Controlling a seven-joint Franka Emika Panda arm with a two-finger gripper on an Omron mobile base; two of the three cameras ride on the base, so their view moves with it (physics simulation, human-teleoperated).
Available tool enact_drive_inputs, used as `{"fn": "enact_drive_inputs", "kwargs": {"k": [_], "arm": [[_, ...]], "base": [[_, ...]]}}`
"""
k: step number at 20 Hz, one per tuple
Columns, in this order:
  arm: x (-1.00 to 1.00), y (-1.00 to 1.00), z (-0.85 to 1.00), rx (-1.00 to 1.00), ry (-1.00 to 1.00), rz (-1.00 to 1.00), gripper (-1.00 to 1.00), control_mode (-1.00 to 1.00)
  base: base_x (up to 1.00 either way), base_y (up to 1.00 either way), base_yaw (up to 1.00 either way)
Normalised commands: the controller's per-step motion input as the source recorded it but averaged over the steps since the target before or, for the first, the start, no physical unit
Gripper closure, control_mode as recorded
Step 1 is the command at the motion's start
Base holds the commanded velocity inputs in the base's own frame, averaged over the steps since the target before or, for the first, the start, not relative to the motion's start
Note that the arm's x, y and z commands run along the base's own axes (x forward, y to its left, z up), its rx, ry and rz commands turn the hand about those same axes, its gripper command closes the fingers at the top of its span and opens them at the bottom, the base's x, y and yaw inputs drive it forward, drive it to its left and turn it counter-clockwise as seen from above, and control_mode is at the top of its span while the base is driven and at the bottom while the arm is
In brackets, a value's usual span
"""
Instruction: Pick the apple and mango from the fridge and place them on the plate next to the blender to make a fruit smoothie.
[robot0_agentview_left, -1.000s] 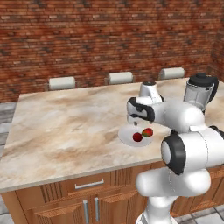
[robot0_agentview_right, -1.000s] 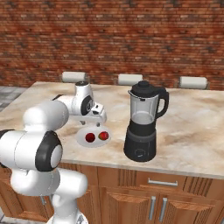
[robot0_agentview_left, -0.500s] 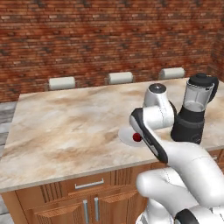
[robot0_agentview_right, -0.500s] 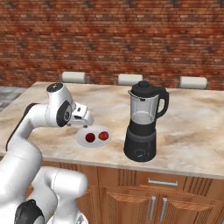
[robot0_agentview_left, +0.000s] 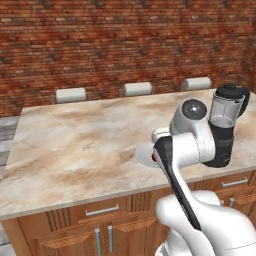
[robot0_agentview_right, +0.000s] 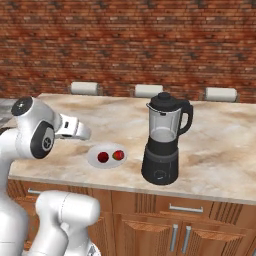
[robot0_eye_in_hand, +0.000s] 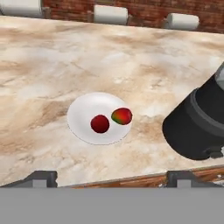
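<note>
Marble island counter (robot0_agentview_right: 220, 135) across mid-frame in the right base view. One blender (robot0_agentview_right: 164, 140) right of centre. One white plate (robot0_agentview_right: 95, 159) just left of it, lower centre, carrying one red apple (robot0_agentview_right: 103, 157) and one red-green mango (robot0_agentview_right: 118, 155), side by side. Task apparently complete: both fruits on the plate beside the blender, nothing left to fetch. Three stool backs along the counter's far edge. Gripper (robot0_eye_in_hand: 111, 177) spread wide, empty, above the counter's near edge.

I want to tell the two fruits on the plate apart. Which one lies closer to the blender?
The mango, red with a green-yellow patch. It lies on the blender's side of the white plate, while the plain dark red apple sits beside it, farther away.
</note>
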Motion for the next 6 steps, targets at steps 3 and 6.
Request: {"fn": "enact_drive_inputs", "kwargs": {"k": [3,6], "arm": [[-0.34,0.23,0.92,-0.06,-0.2,0.02,-1.0,-1.0],[-0.44,0.21,0.64,-0.1,-0.38,0.03,-1.0,-1.0]], "base": [[0.0,0.0,0.0],[0.0,0.0,0.0]]}}
